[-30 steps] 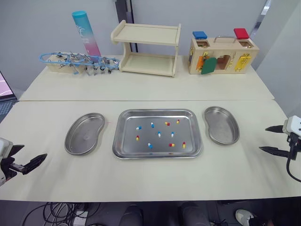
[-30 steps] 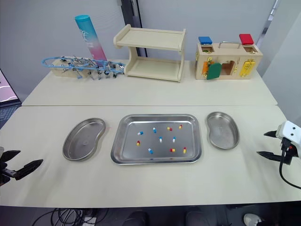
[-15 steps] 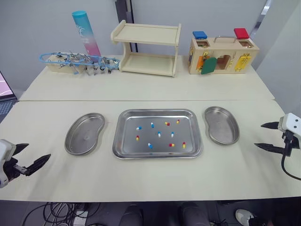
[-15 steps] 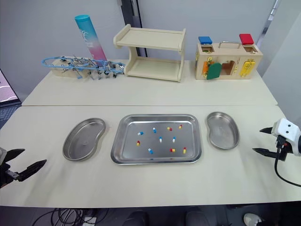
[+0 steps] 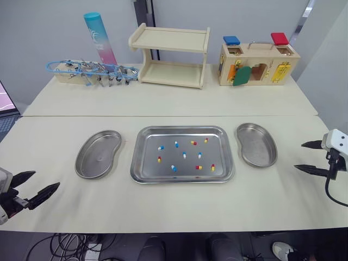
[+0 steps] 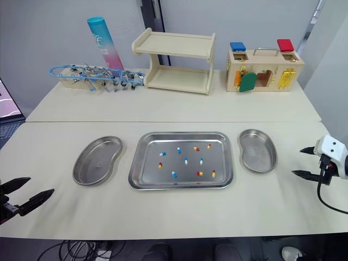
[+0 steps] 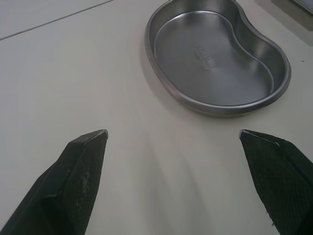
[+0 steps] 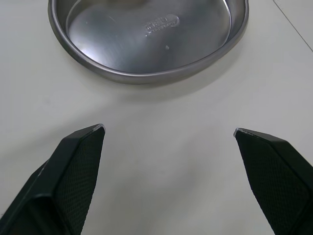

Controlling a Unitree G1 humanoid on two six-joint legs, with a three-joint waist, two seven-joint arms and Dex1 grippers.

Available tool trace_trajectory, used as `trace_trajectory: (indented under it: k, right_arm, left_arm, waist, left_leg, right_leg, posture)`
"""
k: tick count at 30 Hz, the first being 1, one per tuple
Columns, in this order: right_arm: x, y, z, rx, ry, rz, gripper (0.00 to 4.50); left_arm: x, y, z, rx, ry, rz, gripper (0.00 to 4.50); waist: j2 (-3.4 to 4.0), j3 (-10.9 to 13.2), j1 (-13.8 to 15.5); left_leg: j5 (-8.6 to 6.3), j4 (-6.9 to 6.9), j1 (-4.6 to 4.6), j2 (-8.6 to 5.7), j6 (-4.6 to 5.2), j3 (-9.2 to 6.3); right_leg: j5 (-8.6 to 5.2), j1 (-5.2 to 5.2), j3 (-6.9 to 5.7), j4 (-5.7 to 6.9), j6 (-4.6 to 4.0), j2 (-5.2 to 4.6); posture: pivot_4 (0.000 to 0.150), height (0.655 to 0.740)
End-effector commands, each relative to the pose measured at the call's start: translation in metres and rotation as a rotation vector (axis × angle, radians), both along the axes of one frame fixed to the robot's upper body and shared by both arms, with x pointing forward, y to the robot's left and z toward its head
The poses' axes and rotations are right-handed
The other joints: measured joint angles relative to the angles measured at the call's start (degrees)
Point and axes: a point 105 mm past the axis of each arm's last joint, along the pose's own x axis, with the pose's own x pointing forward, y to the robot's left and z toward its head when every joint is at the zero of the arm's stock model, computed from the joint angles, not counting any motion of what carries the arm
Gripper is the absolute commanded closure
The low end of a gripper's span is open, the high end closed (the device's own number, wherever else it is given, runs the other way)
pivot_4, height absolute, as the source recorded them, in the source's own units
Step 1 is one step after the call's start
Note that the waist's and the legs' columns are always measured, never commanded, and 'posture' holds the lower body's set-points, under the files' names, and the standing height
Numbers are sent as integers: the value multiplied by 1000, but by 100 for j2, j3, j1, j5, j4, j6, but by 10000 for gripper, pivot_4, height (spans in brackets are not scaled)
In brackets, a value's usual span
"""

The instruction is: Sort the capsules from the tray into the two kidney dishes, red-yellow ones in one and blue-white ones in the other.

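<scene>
Our left fingers (image 5: 44, 192) and right fingers (image 5: 311, 169) hang spread apart, the tiny capsules (image 5: 184, 155) lying in the tray (image 5: 182, 128) well away between them, so we don't yet risk pinching two neighbours or flicking one out.

- Over to the right gripper (image 5: 299, 156): two slim black fingers, each tapering to a sharp point.
- Behind them sits a white housing (image 5: 337, 141), boxy with rounded corners.
- A thin black cable (image 5: 327, 187) drops from that block and curves off underneath.
- Now the left gripper (image 5: 47, 179): the same pair of black pointed fingers, mounted on a pale housing (image 5: 3, 185).
- Up close in the left wrist view, the fingers (image 7: 78, 181) are matte black wedges, broad at the base, narrow at the tip, with a grainy surface.
- In the right wrist view, the right fingers (image 8: 73, 171) are black too, with a fine cross-hatched face and flat bevelled edges.
</scene>
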Motion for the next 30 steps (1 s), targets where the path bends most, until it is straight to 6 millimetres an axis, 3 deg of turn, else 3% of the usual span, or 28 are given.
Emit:
trace_trajectory:
  k: [1, 11, 15, 20, 23, 30]
  right_arm:
    - [2, 3, 7, -9, -27, 16, 0]
    - [1, 6, 9, 0, -50, 32, 0]
    - [3, 16, 14, 9, -95, 59, 0]
    - [-1, 57, 26, 67, -154, 180, 0]
    - [-13, 92, 28, 139, -160, 262, 0]
    - [-59, 173, 2, 357, -148, 415, 0]
  left_arm:
    - [-2, -1, 11, 4, -36, -3, 414]
    - [-3, -11, 15, -15, -25, -44, 414]
    - [-1, -17, 17, -21, -20, -66, 414]
    - [2, -32, 19, -32, -13, -119, 414]
    - [3, -44, 21, -37, -6, -160, 414]
    - [4, -69, 31, -41, 6, -253, 414]
  waist:
    - [0, 0, 0]
    - [0, 0, 2]
    - [0, 0, 5]
    - [0, 0, 2]
    - [-1, 1, 21]
    - [-9, 0, 68]
  left_leg:
    - [0, 0, 0, 0, 0, 0]
    - [0, 0, 0, 0, 0, 0]
    - [0, 0, 0, 0, 0, -1]
    - [0, 0, -1, 0, 0, -2]
    - [0, 0, -3, 0, 0, -4]
    - [0, 0, -6, 1, -1, -14]
  right_leg:
    - [0, 0, 0, 0, 0, 0]
    - [0, 0, 0, 0, 0, 0]
    - [0, 0, 0, 0, 0, 0]
    - [0, 0, -1, 0, 0, 0]
    - [0, 2, -3, -2, 0, 0]
    - [0, 9, -12, -11, 0, 0]
  posture:
    - [1500, 7400]
    - [1500, 7400]
    - [1500, 7400]
    - [1500, 7400]
    - [1500, 7400]
    - [1500, 7400]
